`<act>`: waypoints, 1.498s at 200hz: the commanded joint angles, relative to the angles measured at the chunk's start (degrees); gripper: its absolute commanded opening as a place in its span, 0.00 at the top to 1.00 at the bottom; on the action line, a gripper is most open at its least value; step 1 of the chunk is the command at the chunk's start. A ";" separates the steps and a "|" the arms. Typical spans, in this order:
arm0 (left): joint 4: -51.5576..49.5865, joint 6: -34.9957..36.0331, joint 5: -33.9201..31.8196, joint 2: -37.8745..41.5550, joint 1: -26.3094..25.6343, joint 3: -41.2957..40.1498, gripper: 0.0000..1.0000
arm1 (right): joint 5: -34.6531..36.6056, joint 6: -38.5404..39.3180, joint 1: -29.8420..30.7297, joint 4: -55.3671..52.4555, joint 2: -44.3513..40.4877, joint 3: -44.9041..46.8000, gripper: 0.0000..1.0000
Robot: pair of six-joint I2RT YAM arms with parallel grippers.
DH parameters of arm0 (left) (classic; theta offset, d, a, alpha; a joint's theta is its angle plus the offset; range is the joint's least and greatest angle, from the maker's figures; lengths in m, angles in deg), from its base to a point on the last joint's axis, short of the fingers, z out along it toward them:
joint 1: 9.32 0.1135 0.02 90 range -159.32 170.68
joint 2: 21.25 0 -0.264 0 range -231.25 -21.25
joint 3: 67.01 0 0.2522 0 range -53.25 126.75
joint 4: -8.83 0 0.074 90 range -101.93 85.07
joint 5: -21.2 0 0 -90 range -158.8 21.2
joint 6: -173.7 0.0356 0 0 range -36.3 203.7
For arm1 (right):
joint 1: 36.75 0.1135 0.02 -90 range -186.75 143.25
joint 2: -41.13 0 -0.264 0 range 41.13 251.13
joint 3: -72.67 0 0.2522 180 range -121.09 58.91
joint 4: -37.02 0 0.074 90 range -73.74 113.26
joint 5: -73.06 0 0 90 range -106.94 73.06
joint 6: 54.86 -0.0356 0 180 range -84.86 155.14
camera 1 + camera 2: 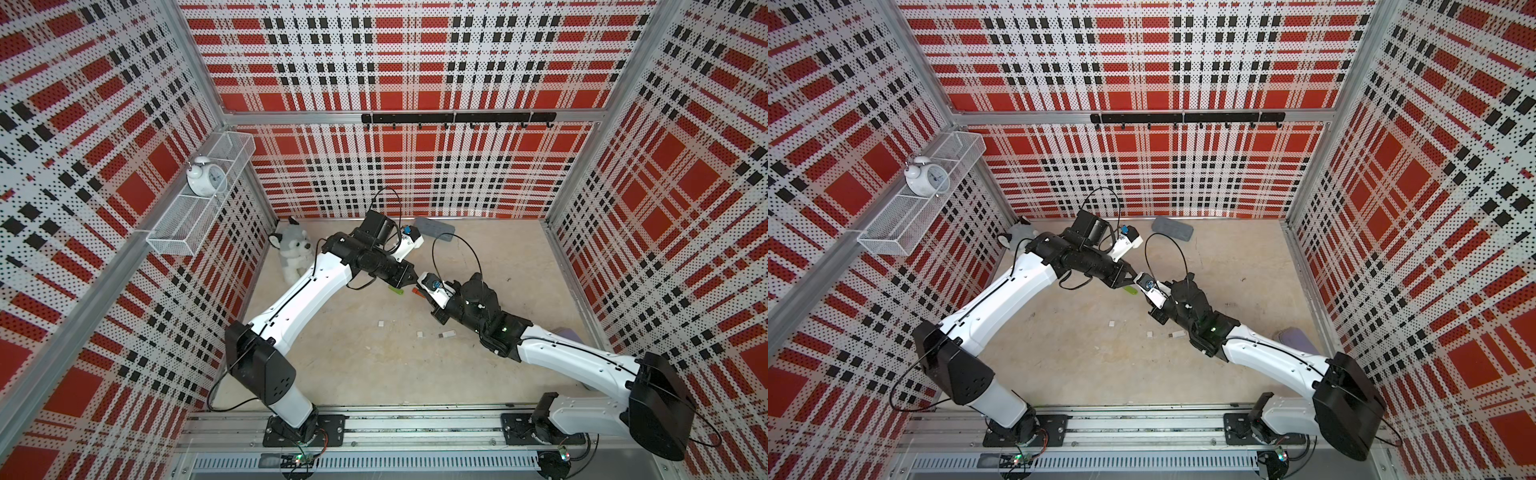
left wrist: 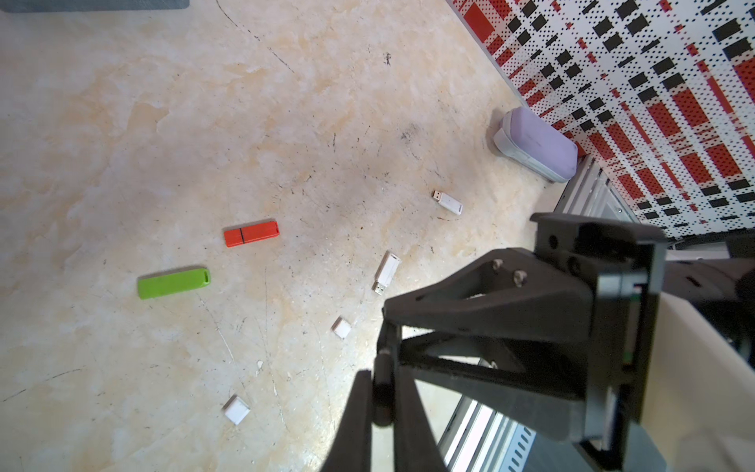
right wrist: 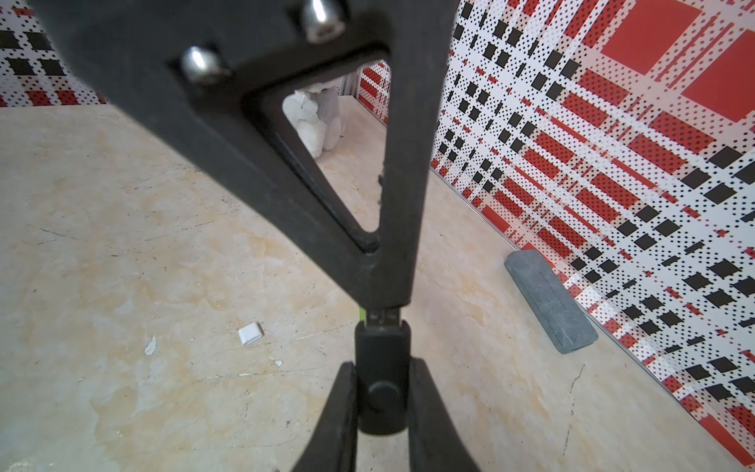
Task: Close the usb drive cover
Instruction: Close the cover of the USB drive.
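Usb drive [image 3: 382, 384], black, held above mid-table [image 3: 122, 224], clamped across body between right gripper [image 3: 382, 365] fingers [image 3: 339, 412]. Metal connector [image 3: 382, 315] bare, touching tip of left gripper [image 3: 384, 300]. Left wrist view alone shows left fingers [image 2: 355, 408] pressed onto narrow black piece [image 2: 383, 388]; cover or not, cannot tell. Same view shows green drive [image 2: 173, 282] and orange drive [image 2: 251, 233] lying on table. In both top views grippers meet tip to tip, usb drive hidden.
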 commanded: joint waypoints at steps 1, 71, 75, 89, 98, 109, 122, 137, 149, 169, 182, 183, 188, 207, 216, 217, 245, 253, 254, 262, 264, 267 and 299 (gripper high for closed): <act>0.63 0.77 0.05 -1.36 -0.96 0.23 0.98 | -2.17 1.94 1.19 3.04 -1.75 -3.23 0.92; 1.89 1.59 4.14 -1.04 -0.98 -0.99 0.98 | -6.76 1.32 1.18 4.09 -2.72 -3.92 0.92; 1.89 1.51 4.20 -1.01 -0.99 -1.05 0.98 | -6.74 1.04 1.19 4.38 -2.76 -3.82 0.92; 1.93 1.53 4.31 -0.84 -0.98 -1.19 0.98 | -5.86 0.56 1.10 4.78 -2.77 -3.90 0.92; 2.15 1.79 5.40 -0.62 -0.89 -1.44 0.97 | -5.71 0.17 1.03 5.50 -3.05 -3.68 0.92; 2.37 2.30 6.16 -0.40 -0.80 -1.82 0.97 | -6.91 -0.19 0.69 6.11 -3.40 -3.53 0.92; 2.31 2.69 5.59 -0.50 -0.84 -2.11 0.97 | -8.75 -2.00 -0.23 6.41 -3.96 -3.63 0.92; 1.13 3.68 4.48 -0.99 -0.78 -2.31 0.96 | -8.96 -1.35 -0.48 5.49 -4.08 -4.12 0.92; 0.64 3.65 3.01 -1.51 -0.79 -2.07 0.96 | -8.95 -0.53 -0.48 3.33 -3.71 -5.20 0.92; 0.35 3.58 0.50 -2.05 -0.80 -1.54 0.97 | -8.87 0.07 -0.48 0.64 -3.41 -6.48 0.92; 0.29 3.67 0.15 -2.15 -0.74 -1.20 0.98 | -8.42 0.15 -0.48 0.81 -3.46 -6.28 0.92; 0.28 3.68 0.19 -2.15 -0.73 -1.19 0.98 | -8.39 0.25 -0.48 0.87 -3.47 -6.27 0.92; 0.26 3.84 0.67 -2.15 -0.76 -1.03 0.98 | -7.94 0.71 -0.48 0.62 -3.38 -6.34 0.92; 0.28 3.87 0.75 -2.33 -0.73 -0.79 0.97 | -7.22 2.45 -0.48 -1.57 -3.20 -7.07 0.93; 0.27 3.82 0.89 -2.54 -0.81 -0.67 0.97 | -7.38 2.97 -0.46 -1.99 -3.07 -7.32 0.93; 0.27 3.80 0.96 -2.61 -0.80 -0.66 0.97 | -7.43 2.98 -0.43 -2.02 -3.10 -7.32 0.93; 0.98 4.45 4.97 -2.77 -0.81 -0.76 0.97 | -9.60 1.99 -0.41 0.72 -3.69 -6.52 0.93; 1.12 4.71 5.57 -2.77 -0.80 -1.05 0.97 | -10.00 1.78 -0.48 1.70 -3.88 -6.27 0.93; 1.13 4.77 5.62 -2.77 -0.80 -1.07 0.96 | -10.06 1.81 -0.48 1.71 -3.90 -6.26 0.93; 1.05 5.29 6.30 -2.77 -0.88 -1.23 0.96 | -10.81 2.00 -0.48 1.77 -4.08 -6.24 0.93; 1.05 5.39 6.43 -2.79 -0.82 -1.31 0.96 | -10.89 2.13 -0.48 1.69 -4.07 -6.21 0.93; 1.05 5.49 6.52 -2.75 -0.80 -1.33 0.96 | -10.91 2.22 -0.48 1.59 -4.14 -6.27 0.93; 1.33 6.42 9.86 -2.34 0.34 -2.13 0.97 | -6.28 3.66 -0.48 -5.19 -2.66 -9.47 0.93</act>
